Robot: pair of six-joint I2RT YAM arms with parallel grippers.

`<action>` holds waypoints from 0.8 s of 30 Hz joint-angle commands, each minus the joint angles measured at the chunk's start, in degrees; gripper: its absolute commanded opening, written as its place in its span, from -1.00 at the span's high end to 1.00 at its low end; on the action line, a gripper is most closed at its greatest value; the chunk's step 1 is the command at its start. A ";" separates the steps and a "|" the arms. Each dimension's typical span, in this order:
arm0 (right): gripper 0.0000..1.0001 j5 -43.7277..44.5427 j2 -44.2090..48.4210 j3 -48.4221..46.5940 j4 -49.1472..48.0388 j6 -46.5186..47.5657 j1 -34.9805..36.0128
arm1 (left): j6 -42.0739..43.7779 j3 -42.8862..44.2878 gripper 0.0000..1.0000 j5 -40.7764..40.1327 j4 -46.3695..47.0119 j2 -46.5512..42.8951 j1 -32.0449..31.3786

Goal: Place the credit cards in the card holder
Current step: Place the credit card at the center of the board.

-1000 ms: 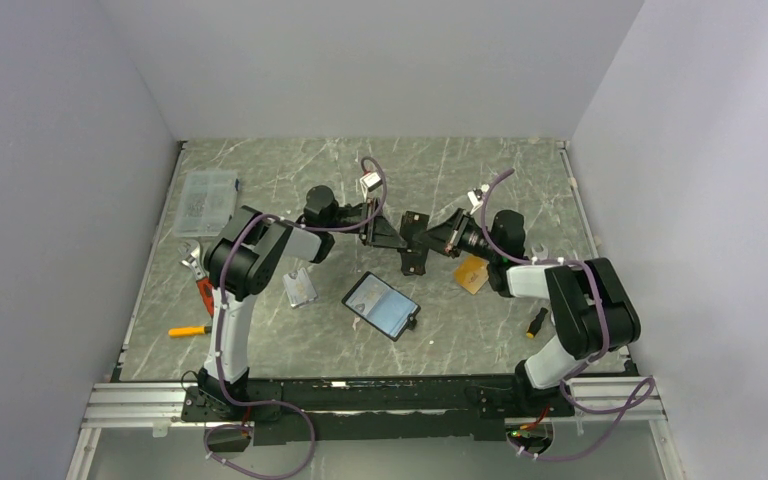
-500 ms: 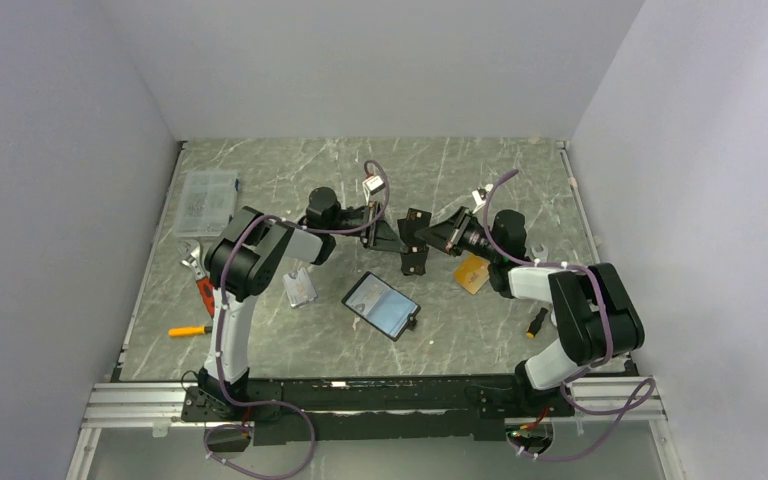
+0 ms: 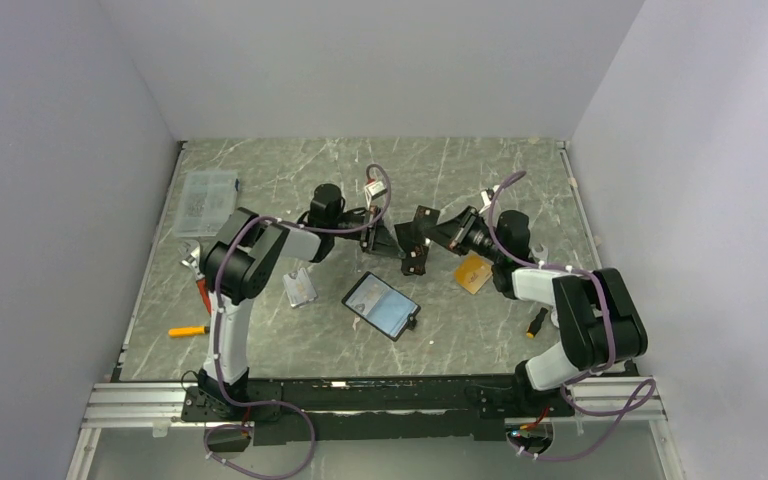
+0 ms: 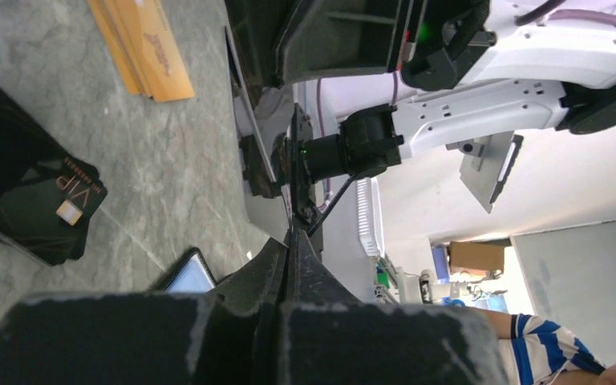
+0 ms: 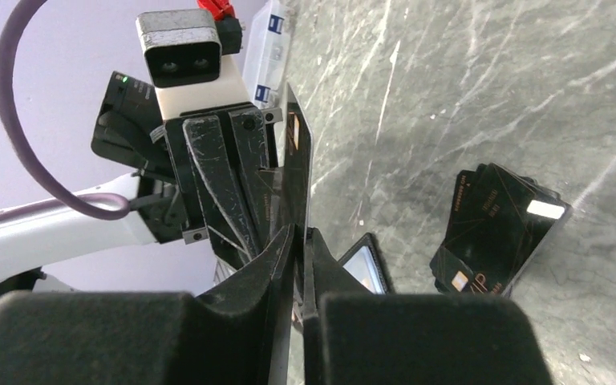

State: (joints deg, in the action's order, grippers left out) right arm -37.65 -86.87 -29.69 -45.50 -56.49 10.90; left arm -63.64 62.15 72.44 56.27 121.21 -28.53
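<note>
A black credit card (image 3: 420,224) is held upright above the table in each gripper. My left gripper (image 3: 397,240) is shut on one card and my right gripper (image 3: 434,232) is shut on the other. The cards show edge-on in the left wrist view (image 4: 296,172) and in the right wrist view (image 5: 294,164). A stack of black credit cards (image 3: 414,263) lies just below on the table. Orange-tan cards (image 3: 473,273) lie to the right. The open black card holder (image 3: 381,305), bluish pocket up, lies nearer the front.
A small clear sleeve (image 3: 299,288) lies left of the holder. A clear box of screws (image 3: 208,202) stands at the back left. A red-handled tool (image 3: 203,290) and an orange screwdriver (image 3: 189,330) lie by the left edge. A small orange-tipped tool (image 3: 537,323) lies at the right.
The black card held in my right gripper has shifted slightly back and to the right and tilted. The right wrist has moved a little away from the left gripper.
</note>
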 commanded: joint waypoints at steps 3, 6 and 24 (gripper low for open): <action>0.93 2.61 3.81 2.05 3.80 3.13 -2.01 | 26.53 5.56 1.00 -4.39 -32.01 -5.86 0.89; 1.00 2.05 5.14 2.81 4.01 3.07 -2.46 | 35.30 10.66 1.00 -9.50 -46.40 -4.13 0.61; 1.00 0.59 18.54 8.78 15.54 5.78 -6.97 | 52.38 25.79 1.00 -22.56 -74.66 7.85 -5.41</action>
State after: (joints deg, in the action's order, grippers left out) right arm -36.42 -70.15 -21.89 -31.11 -52.05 4.62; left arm -16.25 84.90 53.91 -12.34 128.38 -32.91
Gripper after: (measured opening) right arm 0.009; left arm 0.010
